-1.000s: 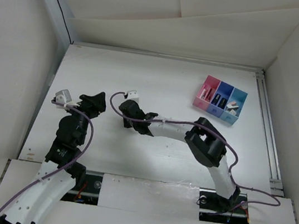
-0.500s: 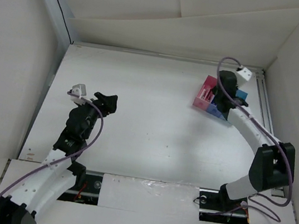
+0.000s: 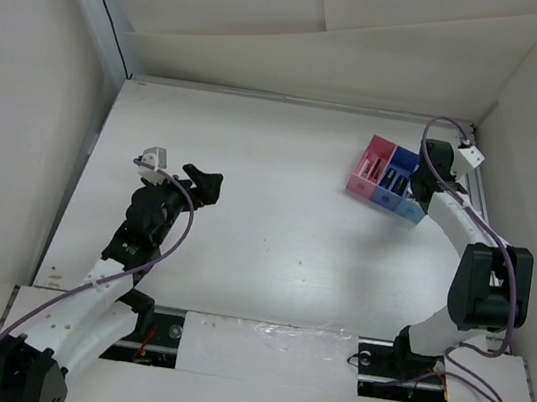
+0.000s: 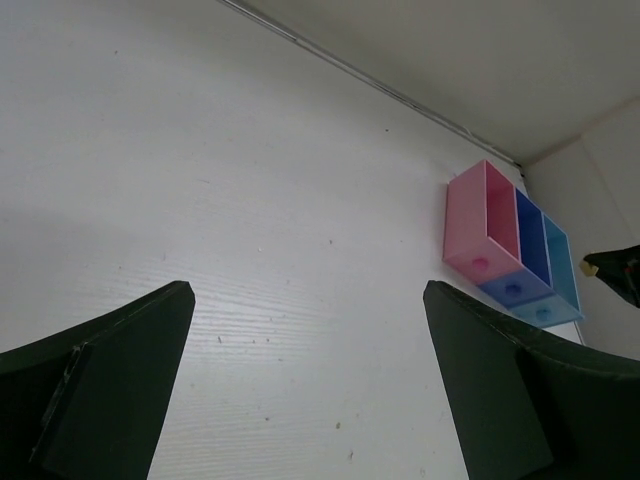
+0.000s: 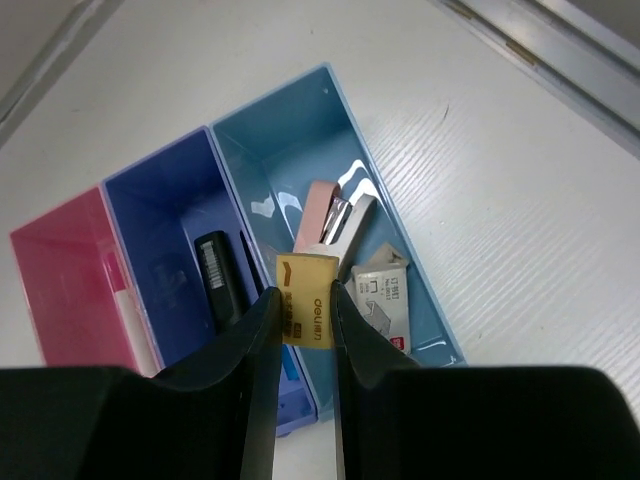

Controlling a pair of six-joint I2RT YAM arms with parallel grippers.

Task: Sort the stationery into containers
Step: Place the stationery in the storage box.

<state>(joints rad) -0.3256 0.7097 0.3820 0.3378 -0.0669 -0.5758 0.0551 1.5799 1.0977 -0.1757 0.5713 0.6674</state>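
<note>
**Entry: eraser held over the light blue bin**

Item one: the small tan-yellow eraser block with a printed wrapper (image 5: 308, 290), pinched upright in the right gripper (image 5: 304, 320), which is clenched on it. We read this hold as a carry. The block hangs above the light blue plastic bin (image 5: 396, 215), close to the wall it shares with the dark blue bin (image 5: 165, 225), so a release should drop it inside.

Item two: the three-bin plastic tray (image 3: 360, 182), at two o'clock on the white table (image 3: 272, 242). Light blue already stores a pink-and-metal clip-like piece (image 5: 335, 222) and a white packet (image 5: 382, 298). Dark blue stores a black stick (image 5: 218, 278).

Item three: the left gripper (image 4: 308, 300), jaws spread wide and empty, at nine o'clock. We judge it is parked there to stay out of the way.
</note>
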